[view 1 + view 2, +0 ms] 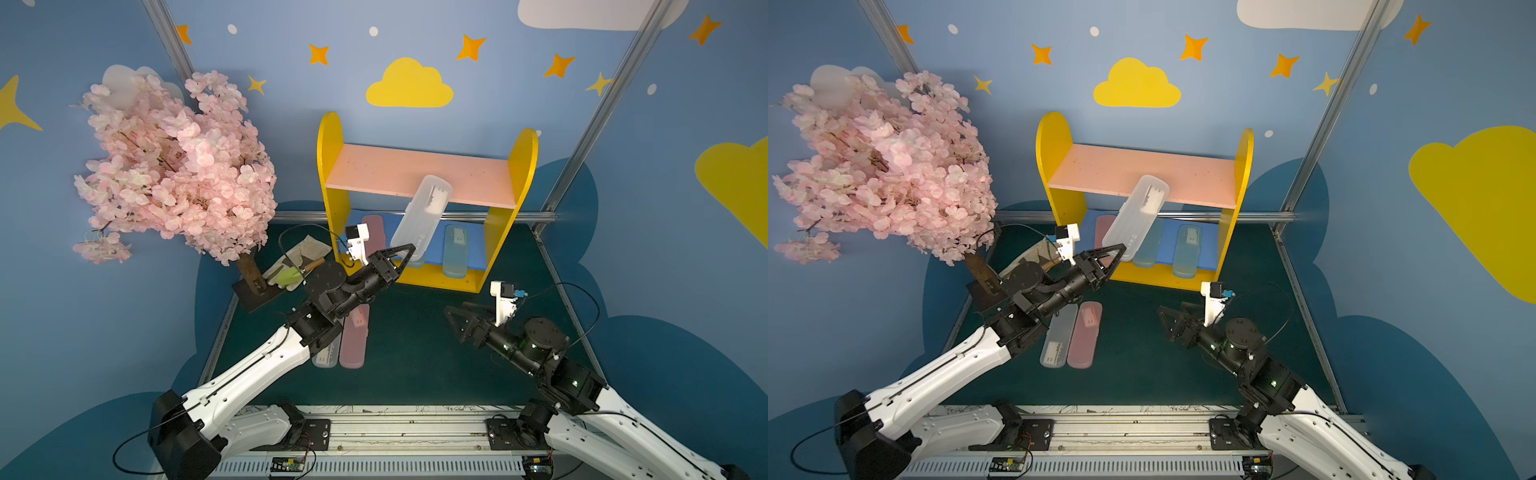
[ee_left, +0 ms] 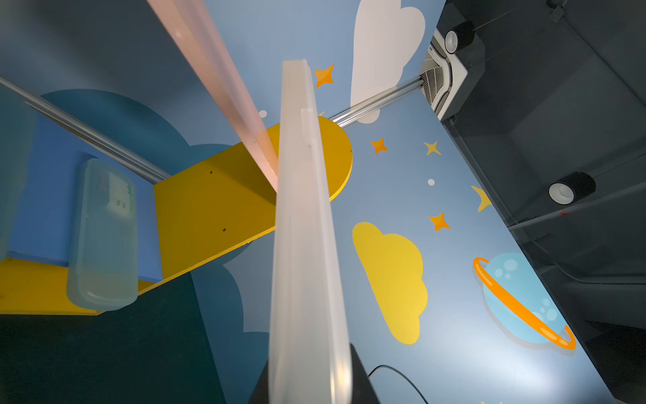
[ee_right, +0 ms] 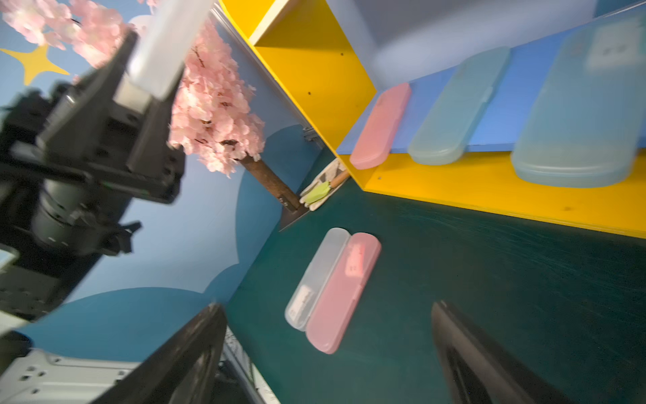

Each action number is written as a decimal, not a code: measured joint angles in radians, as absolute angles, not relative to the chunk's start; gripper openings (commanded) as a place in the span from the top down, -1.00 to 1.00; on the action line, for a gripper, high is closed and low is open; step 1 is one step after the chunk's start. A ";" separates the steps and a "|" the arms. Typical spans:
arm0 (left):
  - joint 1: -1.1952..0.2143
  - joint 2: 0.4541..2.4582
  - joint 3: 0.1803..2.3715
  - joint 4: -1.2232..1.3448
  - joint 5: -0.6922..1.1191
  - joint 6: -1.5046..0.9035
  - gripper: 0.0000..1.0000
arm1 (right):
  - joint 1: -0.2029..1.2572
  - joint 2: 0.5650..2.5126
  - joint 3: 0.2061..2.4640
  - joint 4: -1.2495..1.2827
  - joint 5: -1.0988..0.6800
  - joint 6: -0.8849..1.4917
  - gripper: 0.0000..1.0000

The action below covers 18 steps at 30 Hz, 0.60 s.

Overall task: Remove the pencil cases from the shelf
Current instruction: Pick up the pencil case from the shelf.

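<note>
The left gripper (image 1: 409,251) is clamped tight on the lower end of a frosted white pencil case (image 1: 422,216), holding it up in the air at a slant in front of the shelf (image 1: 330,166). The case's labelled upper end reaches the front edge of the pink upper board (image 1: 415,170); I cannot tell whether it touches the board. The left wrist view shows the same case edge-on, running up beside that board. Behind and below it, three more cases lie on the blue lower board (image 1: 436,245), each with its near end jutting over the front edge: a pink case on the shelf (image 1: 372,232) toward the left panel, a half-hidden pale blue case (image 3: 458,108) in the middle, and a labelled pale blue case (image 1: 455,253) toward the right panel. The shelf stands at the far edge of the counter (image 1: 415,353). Under the left arm, toward the counter's left edge, a second frosted white case (image 1: 1057,340) and a pink case on the counter (image 1: 1086,336) lie side by side, touching along their length. The right gripper (image 1: 456,313) hangs over the counter's right half in front of the shelf, jaws spread wide and holding nothing. At the far left corner stand a pink blossom tree (image 1: 174,166) and, just beside its base, a glove with a green trowel (image 1: 297,266).
</note>
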<state>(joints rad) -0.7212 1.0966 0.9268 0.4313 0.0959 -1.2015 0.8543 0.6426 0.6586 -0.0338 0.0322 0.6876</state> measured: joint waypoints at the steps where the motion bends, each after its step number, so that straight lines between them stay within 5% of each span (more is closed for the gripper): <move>1: -0.721 1.071 0.888 0.441 0.096 -1.202 0.87 | 0.854 0.672 0.684 -0.008 0.008 0.705 -0.89; 18: -0.721 0.680 0.580 0.483 0.069 -1.201 0.94 | 0.850 1.078 0.930 0.293 -0.211 0.965 -0.56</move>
<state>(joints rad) -0.7212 0.6800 0.5800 0.4831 0.0689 -1.2015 0.8505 1.0779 0.9298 0.2928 -0.2108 0.9653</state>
